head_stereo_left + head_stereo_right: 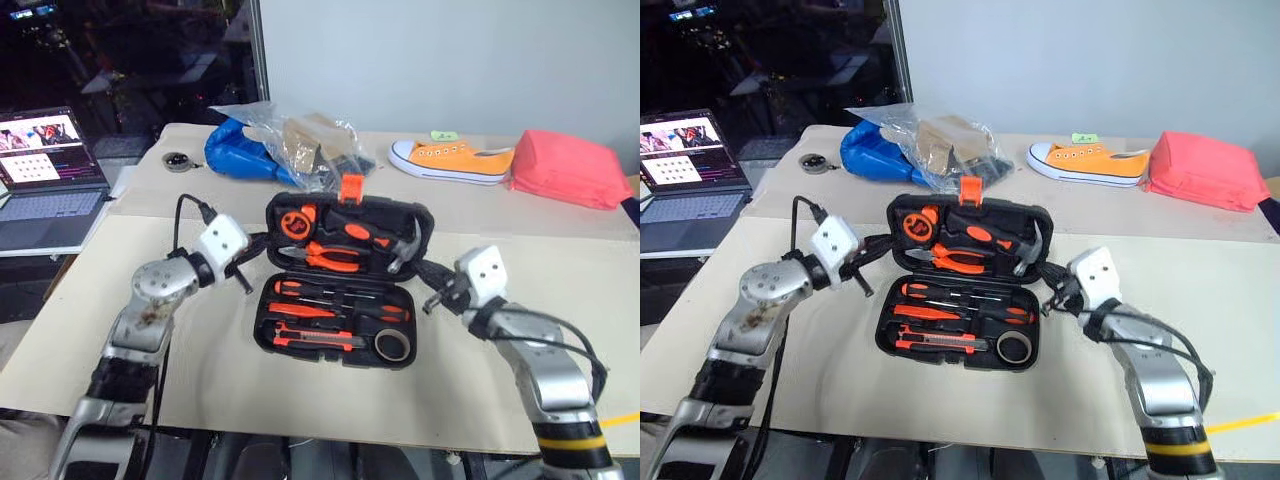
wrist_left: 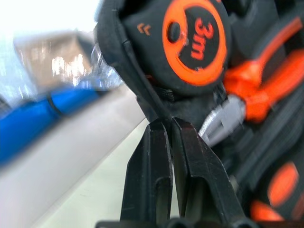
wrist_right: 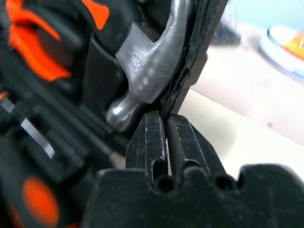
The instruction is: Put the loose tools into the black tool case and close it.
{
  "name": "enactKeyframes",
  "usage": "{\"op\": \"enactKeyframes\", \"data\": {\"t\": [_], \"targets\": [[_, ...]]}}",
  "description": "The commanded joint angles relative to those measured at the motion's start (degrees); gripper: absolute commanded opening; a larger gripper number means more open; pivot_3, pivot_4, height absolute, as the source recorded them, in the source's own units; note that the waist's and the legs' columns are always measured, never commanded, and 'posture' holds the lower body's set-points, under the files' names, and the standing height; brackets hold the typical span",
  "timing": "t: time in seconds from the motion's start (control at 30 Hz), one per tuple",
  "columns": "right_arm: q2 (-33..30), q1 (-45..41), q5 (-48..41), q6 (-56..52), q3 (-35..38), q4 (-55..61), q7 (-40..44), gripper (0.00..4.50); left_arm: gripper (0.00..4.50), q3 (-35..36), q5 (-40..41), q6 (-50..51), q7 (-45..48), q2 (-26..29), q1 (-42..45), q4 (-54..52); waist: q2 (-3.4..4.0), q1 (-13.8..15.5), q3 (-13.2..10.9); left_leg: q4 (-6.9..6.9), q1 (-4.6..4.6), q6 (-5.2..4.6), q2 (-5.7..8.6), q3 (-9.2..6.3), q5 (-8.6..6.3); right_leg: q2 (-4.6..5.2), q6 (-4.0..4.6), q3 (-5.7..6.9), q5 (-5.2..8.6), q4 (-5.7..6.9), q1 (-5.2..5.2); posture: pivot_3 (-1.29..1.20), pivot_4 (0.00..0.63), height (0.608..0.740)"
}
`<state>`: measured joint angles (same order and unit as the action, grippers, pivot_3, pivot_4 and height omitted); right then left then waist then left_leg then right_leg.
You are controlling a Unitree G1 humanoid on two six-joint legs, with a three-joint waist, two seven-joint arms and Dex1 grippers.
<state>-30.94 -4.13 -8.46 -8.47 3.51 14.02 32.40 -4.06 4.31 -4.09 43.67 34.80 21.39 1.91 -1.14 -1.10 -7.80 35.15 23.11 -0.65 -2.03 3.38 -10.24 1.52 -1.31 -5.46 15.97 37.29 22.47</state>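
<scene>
Beige table point(image 1: 560, 330) against a pale wall; black tool case point(image 1: 345, 280) lies open mid-table, screwdrivers point(image 1: 330, 290) and utility knife point(image 1: 310, 338) seated in its slots. Behind the case: clear plastic bag point(image 1: 300, 140), orange sneaker point(image 1: 455, 160), red pouch point(image 1: 570, 168). Laptop point(image 1: 45, 180) off the case's left. Left gripper point(image 1: 243, 262) pinches the lid's left edge, fingers closed on it; right gripper point(image 1: 432, 292) likewise on the lid's right edge beside the hammer point(image 3: 152, 76). Tape measure point(image 2: 194, 42) reads "3m".

Silver metal arms point(image 1: 150, 310) with white boxy wrists point(image 1: 222, 243), black cables point(image 1: 560, 335), yellow band point(image 1: 566, 440), black two-finger grippers point(image 3: 165, 137).
</scene>
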Motion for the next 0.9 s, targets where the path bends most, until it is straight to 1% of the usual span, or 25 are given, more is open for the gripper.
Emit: {"op": "enactKeyframes", "data": {"t": [0.03,0.1,0.13,0.17,0.2,0.23,0.27,0.3,0.37,0.47,0.5,0.6,0.63,0.67,0.73,0.77,0.8,0.83,0.87,0.9], "targets": [[-1.5,2.3,3.1,12.8,1.6,3.8,0.8,0.00,0.08,-0.3,-1.7,-8.9,1.9,1.7,-2.1,-0.7,-0.01,0.0,0.0,0.00,-0.02,-0.04,-0.06,0.00,0.03,-0.01,-0.06,0.07,0.03,-0.06,-0.08,0.00,0.150,0.740],[-2.9,4.8,4.0,18.0,2.4,3.6,1.7,0.00,0.08,1.8,1.9,-9.0,5.0,3.6,-4.9,-1.1,0.01,0.0,0.0,0.01,-0.02,-0.10,-0.12,0.02,0.08,-0.01,-0.09,0.05,0.01,-0.09,-0.09,0.00,0.150,0.740],[-3.6,5.9,4.7,20.5,3.2,3.3,1.7,0.38,0.03,3.3,5.2,-7.0,7.7,5.1,-7.1,-2.2,0.01,-0.1,0.0,0.02,-0.02,-0.10,-0.13,0.02,0.08,-0.01,-0.05,0.04,-0.02,-0.09,-0.10,0.00,0.150,0.740],[-4.4,6.9,5.8,22.6,3.8,2.9,1.6,0.76,0.36,4.5,7.9,-5.3,10.3,6.8,-9.2,-3.1,0.02,-0.3,0.0,0.03,-0.02,-0.10,-0.15,0.02,0.08,-0.02,0.08,0.01,-0.09,-0.09,-0.09,0.00,0.150,0.740],[-5.3,7.7,6.9,24.5,4.3,2.5,1.7,0.92,0.71,5.7,9.6,-4.8,12.1,8.3,-11.0,-3.5,0.02,-0.9,0.0,0.02,0.01,-0.10,-0.21,0.00,0.07,-0.03,0.09,-0.02,-0.10,-0.09,-0.07,0.00,0.150,0.740],[-6.6,9.0,8.5,27.6,4.9,2.2,1.8,1.26,0.87,7.4,11.3,-4.1,14.0,10.1,-13.0,-3.6,0.03,-1.3,0.0,-0.03,0.01,-0.13,-0.24,-0.03,0.03,-0.02,0.09,-0.04,-0.10,-0.12,-0.06,0.00,0.150,0.740],[-8.6,11.0,10.9,31.3,5.6,1.9,2.0,1.67,1.30,9.2,12.9,-3.8,16.1,12.1,-15.0,-3.6,0.02,-1.4,0.0,-0.06,0.00,-0.13,-0.24,-0.04,-0.03,-0.01,0.08,-0.07,-0.08,-0.12,-0.06,0.00,0.150,0.740],[-10.1,12.9,12.7,34.7,6.4,1.6,2.0,1.98,1.64,10.9,13.8,-3.9,17.5,13.7,-16.4,-3.3,0.01,-1.4,0.0,-0.09,0.04,-0.15,-0.23,-0.08,-0.06,0.01,0.06,-0.06,-0.04,-0.14,-0.01,0.00,0.150,0.740],[-12.1,16.4,15.4,39.6,8.7,1.0,1.0,1.98,1.64,13.5,15.7,-2.9,19.7,16.1,-18.6,-2.5,-0.04,-1.0,0.0,-0.08,0.12,-0.15,-0.23,-0.08,-0.12,0.02,0.05,0.00,0.04,-0.17,0.04,0.00,0.150,0.740],[-14.5,22.5,14.9,40.6,13.1,0.2,2.1,1.98,1.64,17.2,21.1,2.1,22.6,18.2,-20.7,-4.6,-0.05,-0.7,0.0,-0.06,0.04,-0.14,-0.21,-0.03,-0.12,0.08,0.06,0.09,0.07,-0.17,-0.08,0.00,0.150,0.740],[-15.9,25.6,11.6,38.0,14.2,1.2,5.2,1.98,1.64,18.4,23.4,4.7,23.1,18.7,-21.2,-6.2,-0.05,-0.5,0.0,-0.04,-0.02,-0.14,-0.22,-0.02,-0.12,0.11,0.05,0.09,0.09,-0.17,-0.16,0.00,0.150,0.740],[-18.5,33.4,-6.8,22.4,18.2,9.2,12.6,1.98,1.64,21.1,31.3,14.0,25.6,20.7,-24.0,-13.2,-0.10,-0.4,0.0,-0.04,-0.21,-0.14,-0.33,0.08,-0.12,0.22,0.00,0.06,0.15,-0.20,-0.34,0.00,0.150,0.740],[-20.3,36.4,-13.3,17.6,19.1,12.6,16.0,1.59,1.69,21.7,33.5,16.6,26.4,21.6,-25.1,-15.6,-0.10,-0.4,0.0,-0.02,-0.21,-0.14,-0.49,0.14,-0.12,0.21,-0.07,0.04,0.23,-0.19,-0.36,0.00,0.150,0.740],[-22.3,38.7,-18.0,13.5,19.5,15.7,19.3,1.43,1.69,22.3,35.7,19.0,27.3,22.4,-26.1,-18.1,-0.09,-0.6,0.0,-0.03,-0.24,-0.14,-0.55,0.16,-0.12,0.20,-0.09,0.04,0.25,-0.20,-0.38,0.00,0.150,0.740],[-25.1,39.4,-23.5,7.8,19.0,20.1,22.6,0.86,1.69,22.6,38.8,23.0,28.4,23.7,-27.2,-22.7,-0.16,-1.2,0.0,0.00,-0.30,-0.14,-0.69,0.19,-0.12,0.17,-0.14,-0.02,0.28,-0.15,-0.41,0.00,0.150,0.740],[-26.2,38.3,-24.9,5.2,17.7,21.6,22.7,0.61,1.69,22.5,40.1,24.6,28.6,24.1,-27.4,-24.4,-0.28,-1.4,0.0,-0.02,-0.39,-0.14,-0.77,0.19,-0.12,0.13,-0.14,-0.01,0.28,-0.16,-0.47,0.00,0.150,0.740],[-27.2,36.8,-24.8,3.6,16.1,22.4,23.0,0.20,1.69,22.1,41.2,26.2,28.5,24.4,-27.0,-25.9,-0.36,-1.6,0.0,-0.02,-0.49,-0.13,-0.86,0.18,-0.13,0.09,-0.08,0.00,0.25,-0.17,-0.51,0.00,0.150,0.740],[-27.8,34.3,-23.0,2.8,13.0,22.8,23.5,0.03,1.69,21.4,42.5,27.7,28.5,24.7,-26.6,-27.9,-0.38,-1.6,0.0,-0.02,-0.62,-0.13,-0.90,0.17,-0.13,0.06,0.07,0.01,0.24,-0.17,-0.56,0.00,0.150,0.740],[-28.2,31.9,-22.3,1.4,10.4,23.3,23.7,0.03,1.69,20.8,43.5,29.1,28.3,24.9,-26.1,-29.6,-0.43,-1.6,-0.1,-0.04,-0.72,-0.12,-0.90,0.17,-0.13,0.06,0.33,0.03,0.31,-0.17,-0.56,0.00,0.150,0.740],[-28.0,28.9,-21.3,-0.4,7.5,23.5,23.0,0.03,1.69,20.1,44.2,30.3,28.2,25.0,-25.6,-31.3,-0.44,-1.5,-0.1,-0.07,-0.83,-0.12,-0.90,0.17,-0.13,0.03,0.41,0.03,0.33,-0.16,-0.59,0.00,0.150,0.740]]}}
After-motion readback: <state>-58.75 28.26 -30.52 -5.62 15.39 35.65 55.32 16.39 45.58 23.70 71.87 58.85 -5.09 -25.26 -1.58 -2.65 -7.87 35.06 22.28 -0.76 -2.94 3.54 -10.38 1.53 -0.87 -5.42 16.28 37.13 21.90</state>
